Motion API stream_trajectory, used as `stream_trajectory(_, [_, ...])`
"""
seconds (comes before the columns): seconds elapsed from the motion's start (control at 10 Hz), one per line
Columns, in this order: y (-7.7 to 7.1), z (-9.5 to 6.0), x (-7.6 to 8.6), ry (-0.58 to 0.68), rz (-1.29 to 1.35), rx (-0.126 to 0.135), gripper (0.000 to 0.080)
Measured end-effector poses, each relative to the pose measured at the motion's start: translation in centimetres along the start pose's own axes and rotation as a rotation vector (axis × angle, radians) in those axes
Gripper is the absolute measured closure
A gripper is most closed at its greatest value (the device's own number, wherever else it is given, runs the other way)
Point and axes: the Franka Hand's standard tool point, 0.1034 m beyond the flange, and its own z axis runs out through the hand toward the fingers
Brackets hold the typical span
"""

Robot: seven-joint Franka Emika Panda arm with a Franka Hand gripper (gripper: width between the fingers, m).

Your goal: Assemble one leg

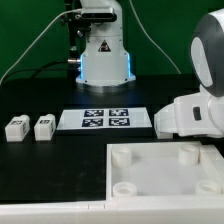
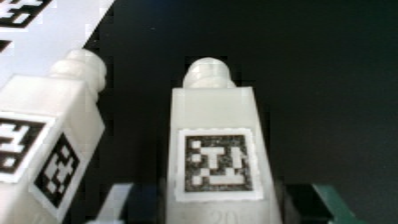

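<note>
White plastic, the leg [image 2: 217, 120] lay lengthwise between the jaws of the gripper [image 2: 221, 208], its marker tag facing the wrist and its rounded peg pointing away from the claw. The jaws stood closed on both sides of it and, as far as I could judge, gripped it. For a good grasp the claw should stay centred and press evenly on the long flat sides. A second leg [image 2: 50, 120] lay just outside one finger and could be bumped. Two spare legs [image 1: 15, 127] and the marker board [image 1: 105, 119] were well apart from the claw; the tabletop was close below it.
</note>
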Motion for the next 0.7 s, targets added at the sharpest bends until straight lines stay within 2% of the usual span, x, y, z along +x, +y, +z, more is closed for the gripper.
stream_trajectory(0.1, [0.4,-0.9,0.2,0.047,-0.014,0.002,0.0508])
stream_trajectory(0.2, [0.7,-1.7,-0.6,0.052,-0.024,0.001,0.0508])
stream_trajectory(0.3, [1.0,-3.6,-1.4,0.088,-0.044,0.005,0.0508])
stream_trajectory(0.4, [1.6,-6.1,-2.4,0.176,-0.059,0.014,0.0508])
stream_trajectory(0.5, [2.4,-7.9,-4.0,0.239,-0.064,0.02,0.0508])
stream_trajectory(0.7, [4.1,-12.0,-6.1,0.417,-0.069,0.033,0.0508])
